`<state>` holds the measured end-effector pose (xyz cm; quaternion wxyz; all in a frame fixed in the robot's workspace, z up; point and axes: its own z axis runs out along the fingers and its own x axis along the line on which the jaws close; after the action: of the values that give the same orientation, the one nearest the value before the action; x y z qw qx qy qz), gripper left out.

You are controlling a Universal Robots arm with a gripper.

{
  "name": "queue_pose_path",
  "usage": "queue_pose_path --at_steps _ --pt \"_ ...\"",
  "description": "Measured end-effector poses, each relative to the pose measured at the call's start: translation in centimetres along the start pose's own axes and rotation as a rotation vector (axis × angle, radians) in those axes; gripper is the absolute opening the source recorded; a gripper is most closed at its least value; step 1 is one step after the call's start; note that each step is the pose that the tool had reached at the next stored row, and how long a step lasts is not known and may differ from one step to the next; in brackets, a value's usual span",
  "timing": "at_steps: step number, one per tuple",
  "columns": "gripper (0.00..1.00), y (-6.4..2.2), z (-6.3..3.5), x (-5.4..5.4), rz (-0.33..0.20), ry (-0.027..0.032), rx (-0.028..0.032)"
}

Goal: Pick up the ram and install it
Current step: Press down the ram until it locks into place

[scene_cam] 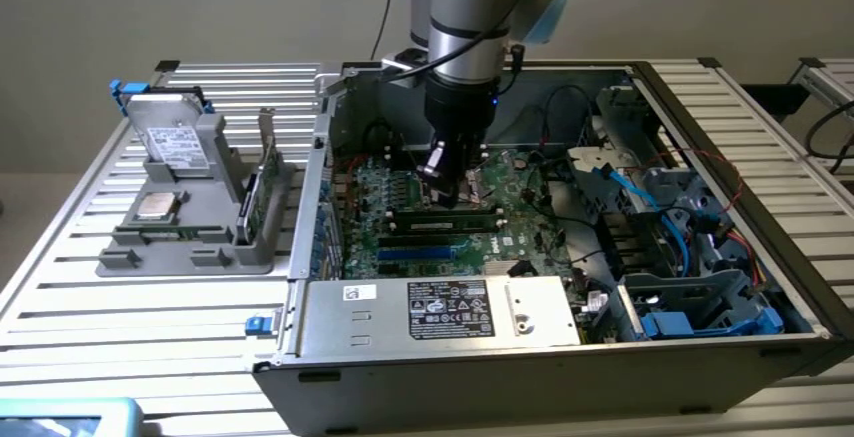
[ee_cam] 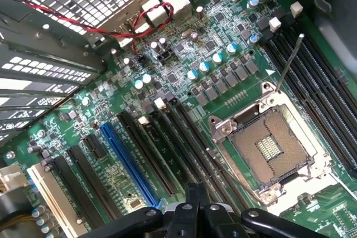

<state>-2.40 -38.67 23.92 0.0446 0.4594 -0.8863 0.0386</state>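
Arm of grey metal reaches straight down into the open grey computer case [scene_cam: 534, 357], its black gripper [scene_cam: 447, 185] with jaws together just above the green motherboard [ee_cam: 184, 76]. Thin green ram stick [scene_cam: 447, 225] lies seated in its slot below; fingertips blur against the board.

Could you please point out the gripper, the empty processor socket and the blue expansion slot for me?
gripper [ee_cam: 196, 207], wrist view, between its shut fingertips.
empty processor socket [ee_cam: 271, 146], wrist view, middle of its contact field.
blue expansion slot [ee_cam: 129, 165], wrist view, midway along its length.
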Motion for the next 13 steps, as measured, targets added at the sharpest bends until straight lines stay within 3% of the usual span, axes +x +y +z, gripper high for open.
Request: queue_pose_path --at_steps 3,5,7,10,13 --pt "0.11 0.0 0.0 0.0 0.019 0.0185 0.0149" --pt "0.11 0.0 -0.02 0.0 0.033 0.024 0.0234" --pt "0.11 0.0 -0.05 0.01 0.049 0.0225 0.0298" --pt "0.11 0.0 -0.09 0.0 0.074 0.0146 0.0403" --pt "0.11 0.01 -0.1 0.0 0.105 0.0083 0.0464"
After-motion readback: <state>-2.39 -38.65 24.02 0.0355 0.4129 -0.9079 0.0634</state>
